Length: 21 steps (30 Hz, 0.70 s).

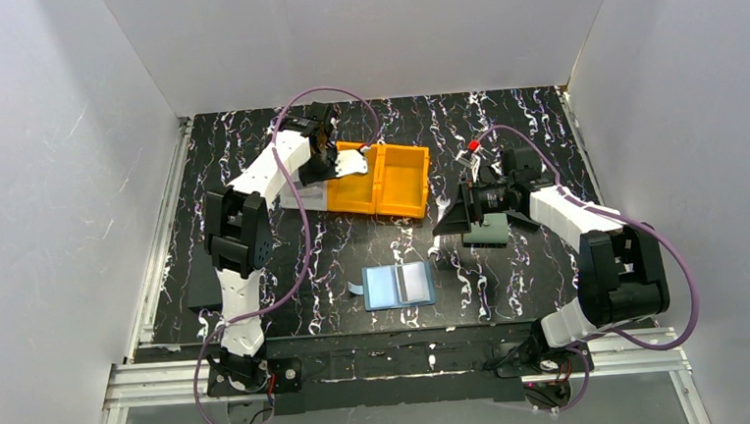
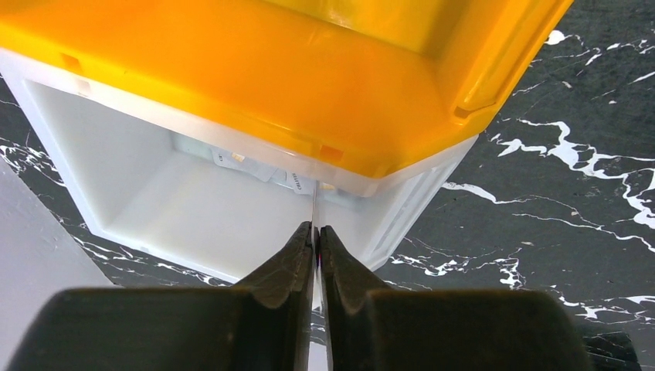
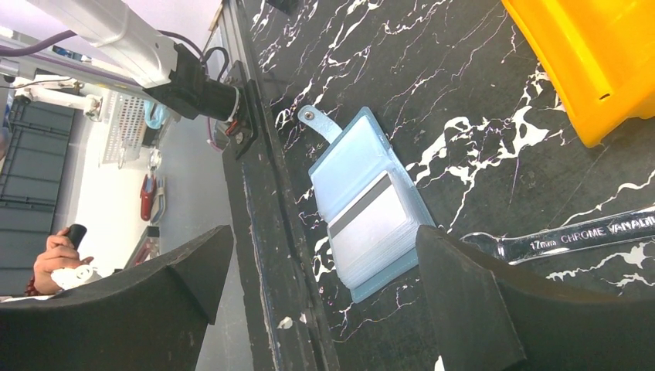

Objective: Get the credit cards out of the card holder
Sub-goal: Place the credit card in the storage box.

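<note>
The blue card holder [image 1: 398,285] lies open on the table near the front edge. A pale credit card with a dark stripe [image 1: 416,282] sits in its right half. Both also show in the right wrist view, the holder [image 3: 347,166] and the card [image 3: 378,232]. My right gripper [image 1: 450,219] is open and empty, above the table right of and behind the holder; its jaws [image 3: 323,239] stand wide apart. My left gripper [image 1: 332,161] is at the back over a white bin [image 2: 154,201]. It [image 2: 316,229] is shut on a thin credit card [image 2: 314,205] seen edge-on.
An orange bin [image 1: 394,179] sits against the white bin at the back; it also shows in the left wrist view [image 2: 309,77]. Pale cards [image 2: 232,158] lie inside the white bin. A chrome wrench [image 3: 571,232] and a pale green pouch [image 1: 487,231] lie by my right gripper.
</note>
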Each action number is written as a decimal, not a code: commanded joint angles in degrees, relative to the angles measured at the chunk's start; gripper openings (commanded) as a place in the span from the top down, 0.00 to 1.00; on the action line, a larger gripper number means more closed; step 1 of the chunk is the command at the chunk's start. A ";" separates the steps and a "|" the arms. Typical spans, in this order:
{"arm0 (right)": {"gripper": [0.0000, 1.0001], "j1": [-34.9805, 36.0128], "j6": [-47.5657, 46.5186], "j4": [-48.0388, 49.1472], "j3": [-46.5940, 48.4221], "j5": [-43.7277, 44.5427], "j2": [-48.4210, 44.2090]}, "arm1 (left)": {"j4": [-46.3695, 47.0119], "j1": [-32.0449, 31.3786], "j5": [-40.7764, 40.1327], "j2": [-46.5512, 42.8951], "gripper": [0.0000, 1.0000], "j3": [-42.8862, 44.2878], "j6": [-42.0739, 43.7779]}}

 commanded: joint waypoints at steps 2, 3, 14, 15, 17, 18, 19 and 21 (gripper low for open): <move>0.02 -0.57 0.55 2.02 -0.23 -2.04 -0.04 | 0.25 0.46 1.67 0.58 0.92 0.13 0.07; 0.02 -0.57 0.63 2.09 -0.21 -2.02 -0.03 | 0.33 0.46 1.80 0.71 0.92 0.12 0.06; 0.02 -0.75 0.90 2.37 -0.33 -2.40 -0.13 | 1.95 0.56 0.61 1.07 0.91 0.08 -1.90; 0.02 -0.79 0.91 2.37 -0.34 -2.48 -0.13 | 2.38 0.51 0.62 0.74 0.90 0.18 -2.47; 0.02 -0.83 0.91 2.42 -0.29 -2.53 -0.13 | 3.51 0.55 1.05 -0.69 0.90 0.26 -3.88; 0.02 -0.84 0.91 2.38 -0.22 -2.58 -0.09 | 4.28 0.55 1.14 -1.54 0.89 0.11 -4.99; 0.02 -0.84 0.91 2.45 -0.23 -2.64 -0.21 | 5.67 0.61 1.18 -2.76 0.88 -0.24 -6.17; 0.02 -0.92 0.78 2.46 -0.13 -2.73 -0.30 | 8.03 0.60 1.53 -5.64 0.86 -1.16 -10.03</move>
